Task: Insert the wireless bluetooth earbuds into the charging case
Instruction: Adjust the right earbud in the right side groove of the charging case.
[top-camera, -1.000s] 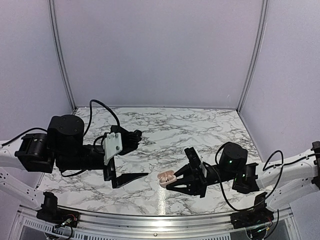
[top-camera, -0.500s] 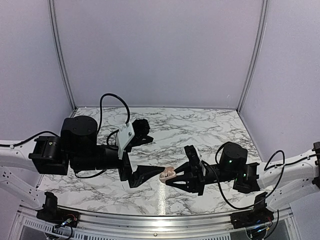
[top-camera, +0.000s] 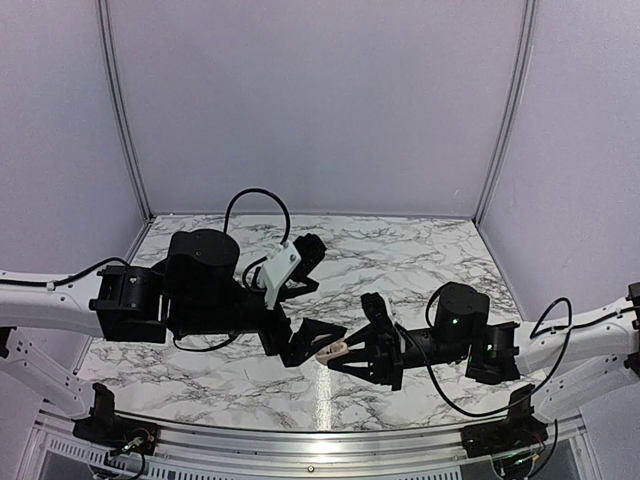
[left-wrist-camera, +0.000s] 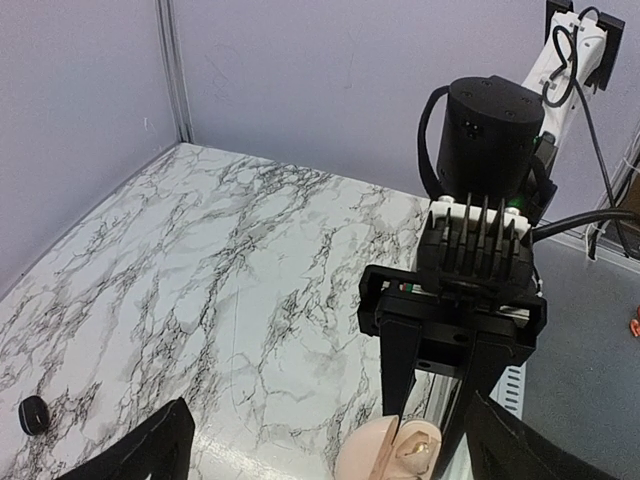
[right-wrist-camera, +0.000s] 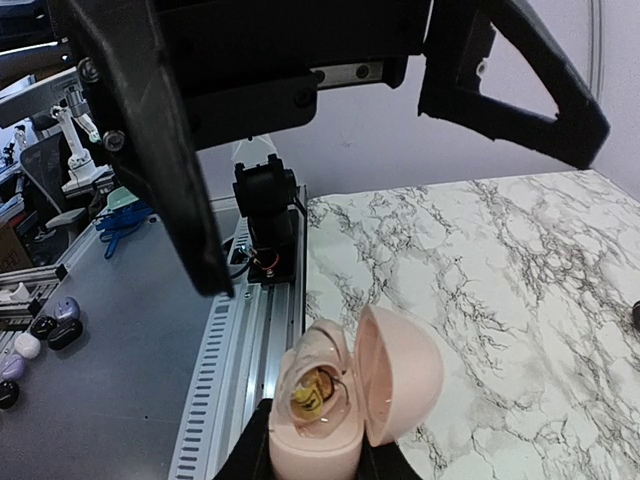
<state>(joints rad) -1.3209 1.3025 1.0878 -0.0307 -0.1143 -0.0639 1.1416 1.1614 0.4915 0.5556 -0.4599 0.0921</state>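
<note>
**Left arm swings in close to the case**

The left arm has moved a little to the right since a moment ago. Back then its gripper sat a short way left of the case. Now the left gripper (left-wrist-camera: 330, 405) is right up by the charging case (right-wrist-camera: 355, 390). The right arm and the case have hardly moved at all.

The left gripper's two fingers are spread wide apart and hold nothing. From the left wrist camera, one finger sits on each side of the view, with the case low down between them. In the top view, the lower finger's tip is just beside the case.

The right gripper (left-wrist-camera: 420, 445) is squeezed tight on the case, one finger on each side of its bottom half. It holds the case near the front edge of the table.

The case is pale pink and its lid is flipped open. A bit of yellow and dark shows inside the bottom half, but it is too small to tell what it is.

A small black thing (left-wrist-camera: 33, 413) lies on the table, well away from both grippers. It is too tiny to tell what it is.
</note>
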